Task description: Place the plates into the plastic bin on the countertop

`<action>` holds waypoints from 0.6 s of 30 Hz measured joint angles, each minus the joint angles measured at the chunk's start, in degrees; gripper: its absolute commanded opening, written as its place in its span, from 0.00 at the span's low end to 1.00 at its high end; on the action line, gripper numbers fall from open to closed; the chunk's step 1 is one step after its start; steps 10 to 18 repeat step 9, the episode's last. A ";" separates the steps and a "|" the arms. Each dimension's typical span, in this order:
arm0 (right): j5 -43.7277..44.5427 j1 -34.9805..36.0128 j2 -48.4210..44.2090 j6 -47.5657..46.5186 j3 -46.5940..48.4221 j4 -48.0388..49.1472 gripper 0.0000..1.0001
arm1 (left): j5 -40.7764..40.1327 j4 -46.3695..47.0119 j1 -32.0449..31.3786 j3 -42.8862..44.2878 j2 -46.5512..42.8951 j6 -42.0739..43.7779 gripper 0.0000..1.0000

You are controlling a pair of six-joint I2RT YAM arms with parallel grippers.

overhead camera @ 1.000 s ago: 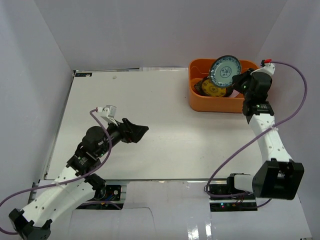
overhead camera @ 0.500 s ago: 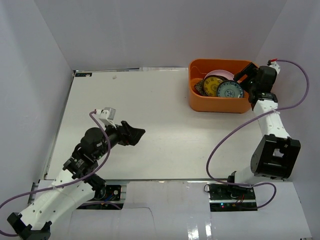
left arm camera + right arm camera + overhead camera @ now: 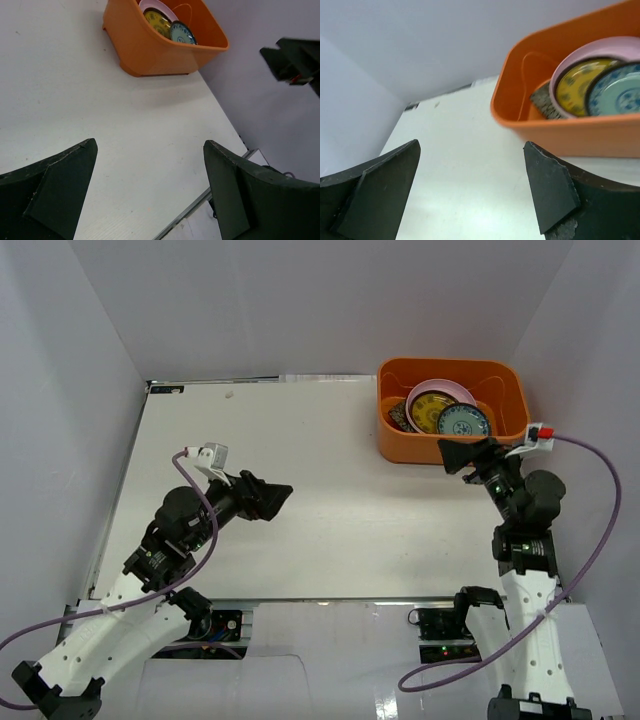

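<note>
Pink plate [image 3: 445,387] largely hidden under yellow-patterned plate [image 3: 432,412], blue-patterned plate [image 3: 463,420].

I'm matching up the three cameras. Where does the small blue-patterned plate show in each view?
Top external: the blue-patterned plate is at upper right, inside the orange bin, to the right of the yellow-patterned plate.
Left wrist: top centre, just behind the bin's rim.
Right wrist: far right, overlapping the yellow-patterned plate.
Shared landmark: the orange bin, seen in all three.
</note>
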 measured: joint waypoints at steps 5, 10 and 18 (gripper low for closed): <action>-6.51 1.53 -10.73 -0.22 -9.53 -6.16 0.90 | -0.33 1.27 0.00 1.86 0.68 0.98 0.98; -8.59 1.53 -18.05 -0.96 -8.66 -10.12 0.90 | -0.31 2.36 0.00 2.43 0.26 2.12 0.98; -8.59 1.53 -18.05 -0.96 -8.66 -10.12 0.90 | -0.31 2.36 0.00 2.43 0.26 2.12 0.98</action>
